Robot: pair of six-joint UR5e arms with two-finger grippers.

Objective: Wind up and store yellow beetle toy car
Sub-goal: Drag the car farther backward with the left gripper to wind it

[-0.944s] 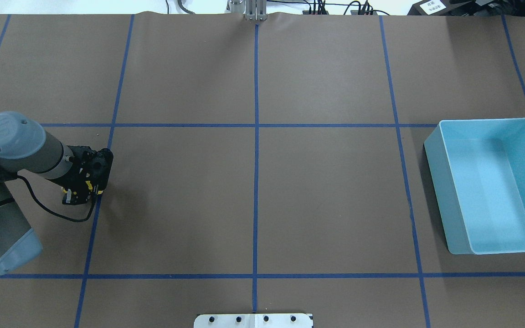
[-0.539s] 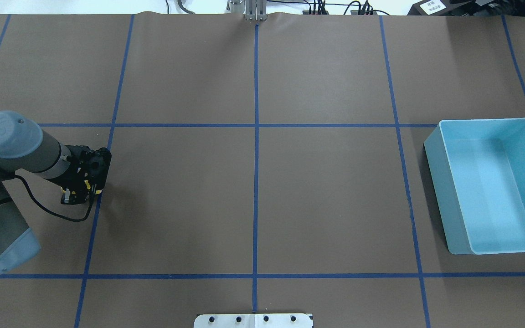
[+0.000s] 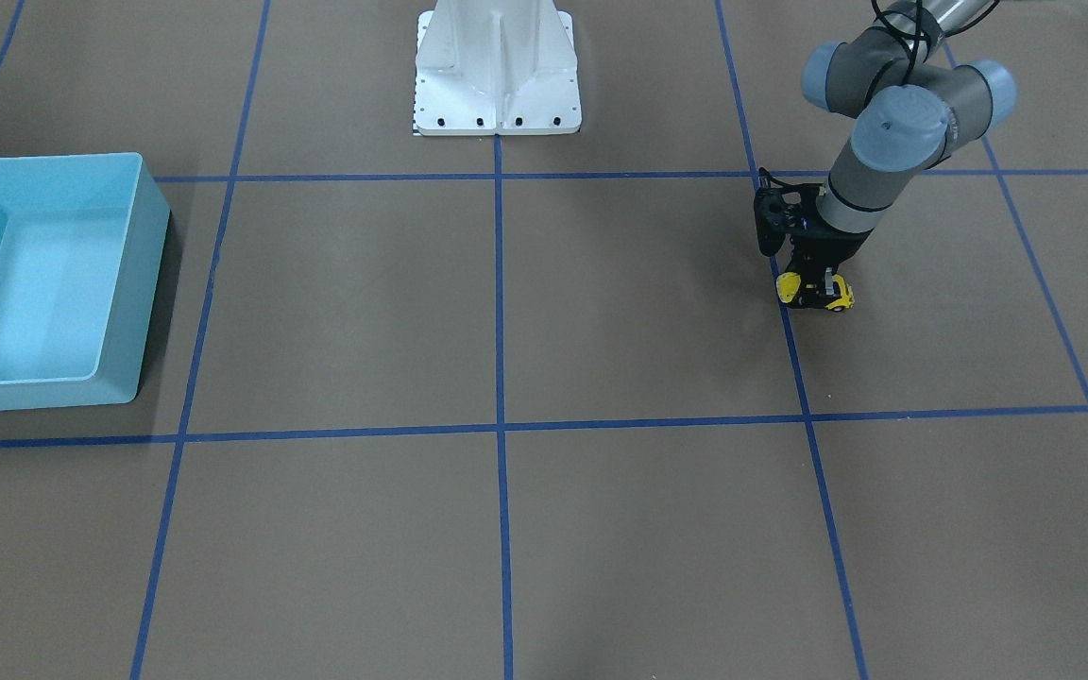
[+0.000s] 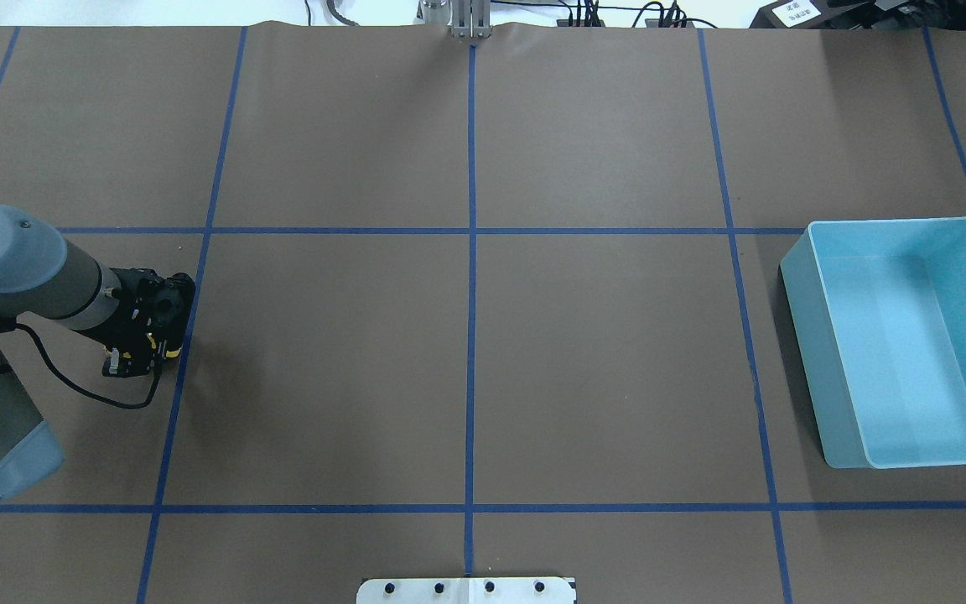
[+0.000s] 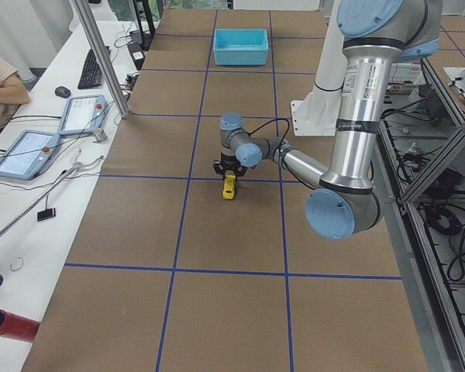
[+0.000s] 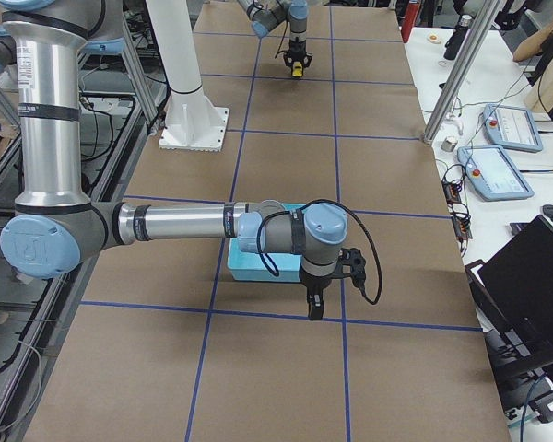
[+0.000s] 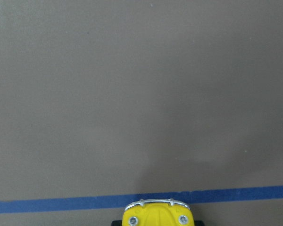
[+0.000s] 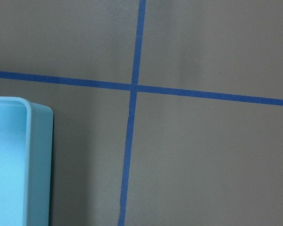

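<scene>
The yellow beetle toy car (image 3: pixel 840 298) sits pinched between the left fingers (image 3: pixel 809 282).

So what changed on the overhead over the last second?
The left gripper, shut on the yellow beetle toy car, slid a little toward the overhead view's left and slightly nearer the robot, taking the car with it. Nothing was newly grasped or released. The light blue bin stayed where it was, empty.

The left pincer (image 4: pixel 148 346) shifts slightly leftward, dragging along the yellow beetle toy car (image 3: pixel 841 299) clamped between its fingers
</scene>
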